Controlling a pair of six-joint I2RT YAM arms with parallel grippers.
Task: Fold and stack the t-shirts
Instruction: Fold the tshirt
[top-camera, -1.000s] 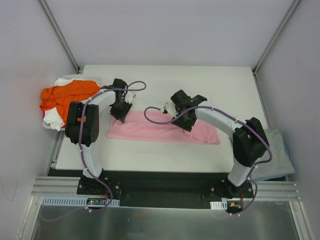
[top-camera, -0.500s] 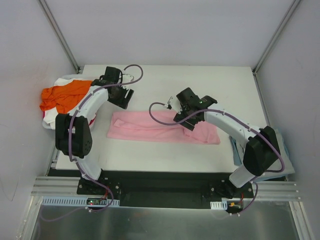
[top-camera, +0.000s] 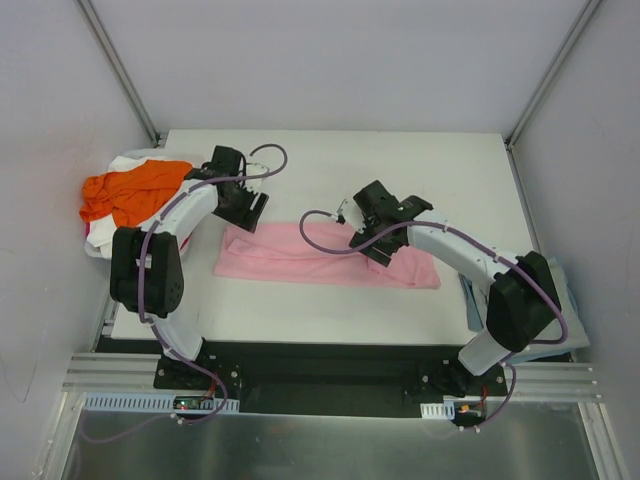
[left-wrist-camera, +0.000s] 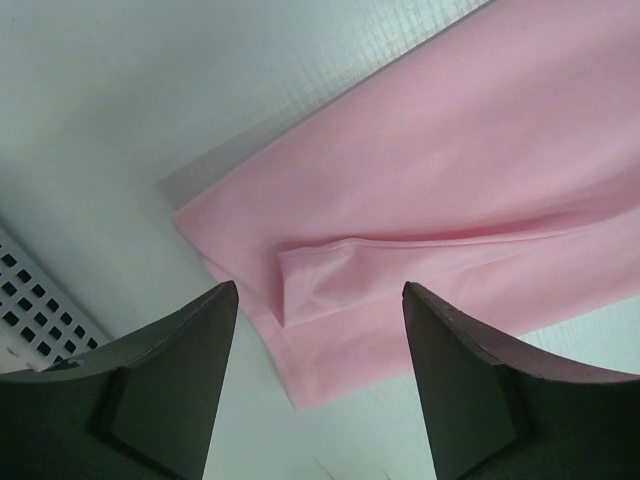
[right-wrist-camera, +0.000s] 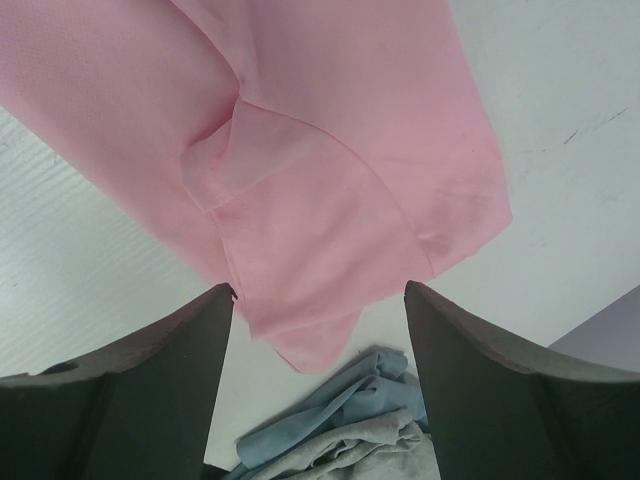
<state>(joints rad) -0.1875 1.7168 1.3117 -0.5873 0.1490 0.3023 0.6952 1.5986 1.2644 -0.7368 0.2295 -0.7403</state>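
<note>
Jaws apart and empty, the left gripper (left-wrist-camera: 318, 297) and right gripper (right-wrist-camera: 318, 290) hang above the smooth, folded pink t-shirt (top-camera: 300, 256), a perforated white basket (left-wrist-camera: 27, 292) beside the former.

The left gripper (top-camera: 246, 210) and right gripper (top-camera: 376, 248) have let go of the pink t-shirt (top-camera: 300, 258) and risen off it, jaws now spread wide.

Table (top-camera: 400, 170): white, rectangular, matt top.

On it: one pink t-shirt (top-camera: 270, 258), folded into a long flat strip lying left to right across the middle, one sleeve fold showing at each end.

At the left edge: orange t-shirt (top-camera: 125, 190) heaped on a white t-shirt (top-camera: 128, 161).

Past the right near corner: crumpled grey-blue t-shirt (top-camera: 570, 320), support unclear.
</note>
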